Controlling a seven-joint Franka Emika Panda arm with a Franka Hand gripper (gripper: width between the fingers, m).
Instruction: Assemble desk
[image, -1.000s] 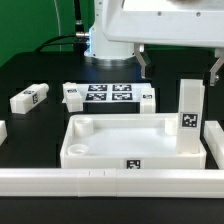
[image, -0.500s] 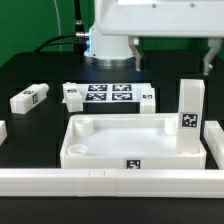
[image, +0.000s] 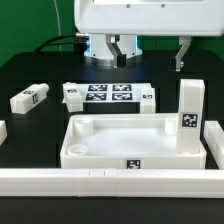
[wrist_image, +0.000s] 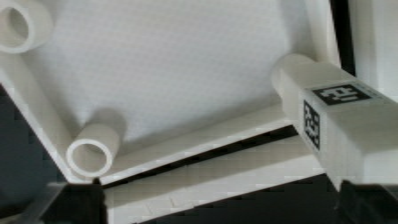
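Desk leg (image: 190, 105) is standing in the tray (image: 120, 132), seemingly socketed; wide, empty jaws are moving sideways.

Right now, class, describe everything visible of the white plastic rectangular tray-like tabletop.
The white plastic rectangular tray-like tabletop lies flat, open side up, on the black table. It has a raised rim, round corner sockets on the exterior view's left, and a black-and-white square tag on its near wall. A white blocky square-section leg stands upright at its near corner on the exterior view's right. Nothing grips it.
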